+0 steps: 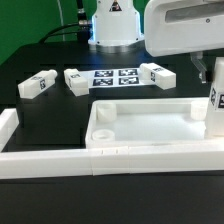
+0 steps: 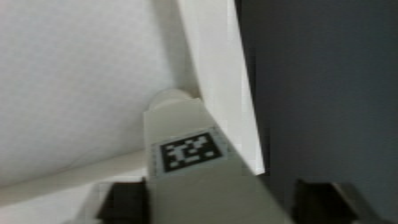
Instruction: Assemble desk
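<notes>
The desk top (image 1: pixel 140 128), a white tray with a raised rim, lies in the middle of the black table. At its edge on the exterior view's right, a white leg (image 1: pixel 215 115) stands upright with my gripper (image 1: pixel 213 92) over it. In the wrist view the tagged leg (image 2: pixel 191 150) is between my two dark fingers (image 2: pixel 121 202), which are still closing, so the gripper (image 2: pixel 222 205) is not yet shut on it. The tray's rim (image 2: pixel 222 70) runs just beyond the leg. Three more legs (image 1: pixel 37 84), (image 1: pixel 76 78), (image 1: pixel 157 74) lie at the back.
The marker board (image 1: pixel 115 77) lies flat among the loose legs at the back. Long white rails run along the table's front (image 1: pixel 60 160) and at the exterior view's left (image 1: pixel 8 125). The robot's base (image 1: pixel 112 25) stands behind.
</notes>
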Controlling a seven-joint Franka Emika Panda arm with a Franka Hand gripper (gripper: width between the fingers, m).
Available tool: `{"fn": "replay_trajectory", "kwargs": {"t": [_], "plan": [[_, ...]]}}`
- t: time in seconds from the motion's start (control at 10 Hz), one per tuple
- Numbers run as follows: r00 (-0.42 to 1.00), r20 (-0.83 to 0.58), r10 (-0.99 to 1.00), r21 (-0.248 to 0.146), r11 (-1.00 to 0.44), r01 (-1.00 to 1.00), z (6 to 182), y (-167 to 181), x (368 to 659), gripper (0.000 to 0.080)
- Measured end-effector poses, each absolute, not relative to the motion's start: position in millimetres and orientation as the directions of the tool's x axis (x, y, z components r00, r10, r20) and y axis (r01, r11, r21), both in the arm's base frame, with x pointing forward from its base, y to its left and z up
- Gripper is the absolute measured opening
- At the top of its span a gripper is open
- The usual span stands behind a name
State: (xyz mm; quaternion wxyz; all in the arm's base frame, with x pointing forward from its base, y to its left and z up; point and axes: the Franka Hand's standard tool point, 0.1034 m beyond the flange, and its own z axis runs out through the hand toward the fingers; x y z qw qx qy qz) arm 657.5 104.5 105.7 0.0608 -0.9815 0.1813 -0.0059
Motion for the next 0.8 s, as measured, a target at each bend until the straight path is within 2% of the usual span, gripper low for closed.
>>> {"fn": "replay_trajectory", "kwargs": {"t": [0.3, 0.4, 0.6, 0.8], "plan": [[0.845, -0.036, -0.534, -0.12, -0.837, -0.534, 105.4, 103.4, 657.7, 0.0308], [0.76, -0.058, -0.647, -0.123, -0.751, -0.649, 105.6, 101.2, 658.4, 0.0305], [0.487, -0.131, -0.863, -0.116, -0.475, -0.872, 104.3, 99.0, 658.7, 0.0296], [0.227, -0.219, -0.949, -0.11, -0.207, -0.972, 102.9, 101.5, 659.1, 0.0295]]}}
